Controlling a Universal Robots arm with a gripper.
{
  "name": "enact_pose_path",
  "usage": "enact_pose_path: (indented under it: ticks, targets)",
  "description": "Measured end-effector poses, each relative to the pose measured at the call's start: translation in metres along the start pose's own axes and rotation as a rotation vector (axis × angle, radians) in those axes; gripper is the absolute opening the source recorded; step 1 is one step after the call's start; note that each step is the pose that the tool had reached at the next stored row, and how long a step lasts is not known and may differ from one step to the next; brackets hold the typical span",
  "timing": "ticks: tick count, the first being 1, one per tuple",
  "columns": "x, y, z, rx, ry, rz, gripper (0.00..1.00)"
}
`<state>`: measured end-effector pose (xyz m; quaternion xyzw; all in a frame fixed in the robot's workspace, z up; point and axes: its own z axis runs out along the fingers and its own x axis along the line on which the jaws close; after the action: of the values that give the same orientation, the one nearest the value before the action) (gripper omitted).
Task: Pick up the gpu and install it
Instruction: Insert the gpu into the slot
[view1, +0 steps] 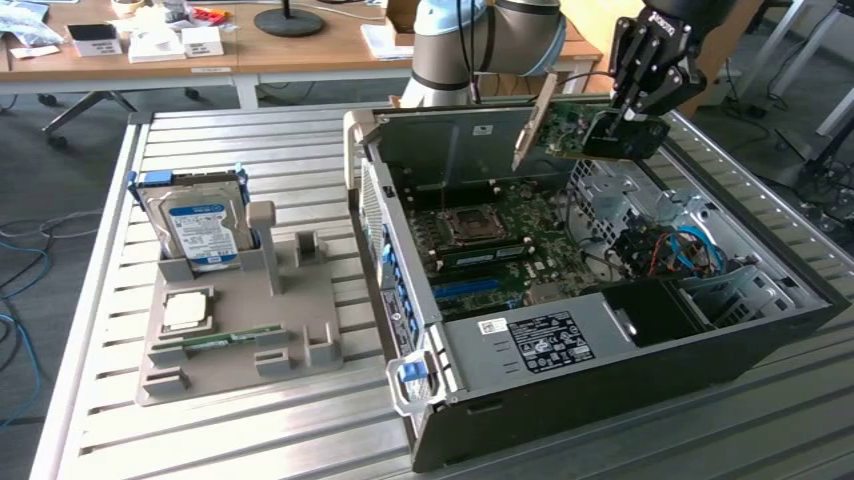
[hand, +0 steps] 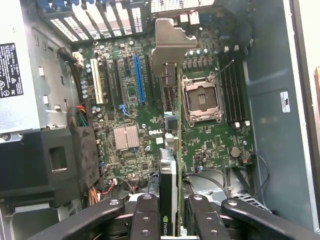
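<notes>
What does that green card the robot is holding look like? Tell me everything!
The gpu is a flat green circuit card with a black cooler on one face and a silver metal bracket at one end. It stands on edge, pinched in the hand, hanging above the open computer case.

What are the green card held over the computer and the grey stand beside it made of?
The gpu looks like green lacquered circuit board, probably fibreglass, with a shiny bare-metal end bracket. The grey stand is matte and uniformly coloured, probably plastic.
</notes>
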<state>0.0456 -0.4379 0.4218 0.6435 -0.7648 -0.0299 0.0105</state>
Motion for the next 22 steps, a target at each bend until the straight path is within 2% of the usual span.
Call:
enact_pose_path:
  ticks: [2,10,13,16,22]
  targets:
    - [0.0,0.0001,0.0,0.0013,-0.0001,-0.001,0.27]
    - [0.0002,0.0009,0.0017,0.0372,-0.0066,-0.028,0.27]
    - [0.0005,0.0022,0.0026,0.0458,-0.0108,-0.036,0.27]
    - [0.0011,0.0055,0.0038,0.0483,-0.0194,-0.041,0.27]
    - [0.0017,0.0088,0.0064,0.0528,-0.0467,-0.058,0.27]
